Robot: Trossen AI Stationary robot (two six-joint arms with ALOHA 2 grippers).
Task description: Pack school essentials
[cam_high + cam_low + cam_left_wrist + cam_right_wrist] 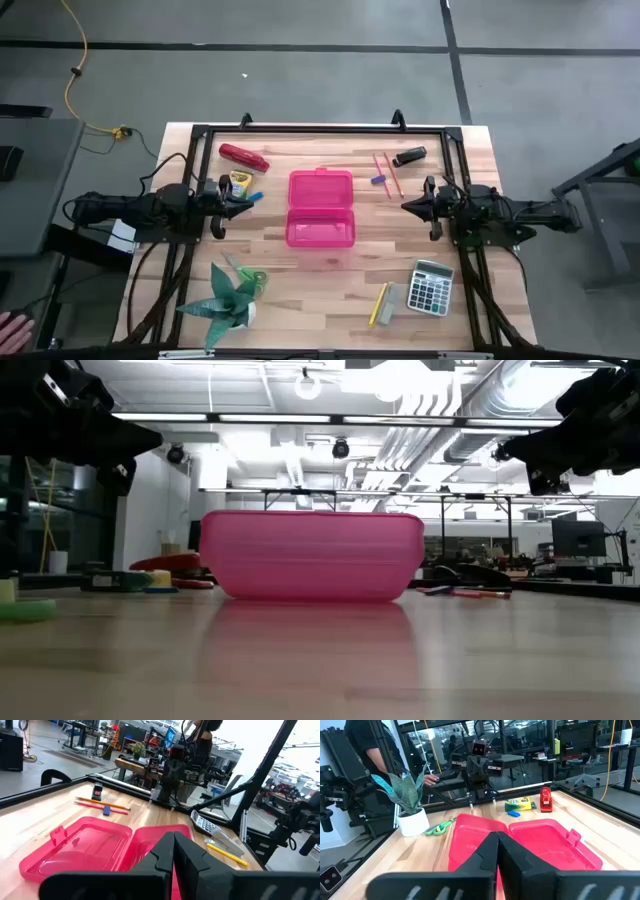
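Observation:
The pink hinged case (pixel 320 208) lies open at the table's middle. The school essentials lie around it. A yellow-green crayon box (pixel 240 183) is at the far left. Thin pink and orange pencils (pixel 386 172) with a tiny blue piece (pixel 379 180) lie at the far right. A yellow pencil (pixel 378 303) and a small grey block (pixel 389 297) lie near the front right. My left gripper (pixel 243 204) hovers shut left of the case. My right gripper (pixel 407 206) hovers shut right of it. Both point level at the case and hold nothing.
A red stapler (pixel 243 157) and a black object (pixel 409 157) lie near the far edge. A calculator (pixel 431 287) sits front right. A potted spiky plant (pixel 228 295) and green scissors (pixel 439 827) stand front left. A person (pixel 375 745) stands beyond the table's front-left side.

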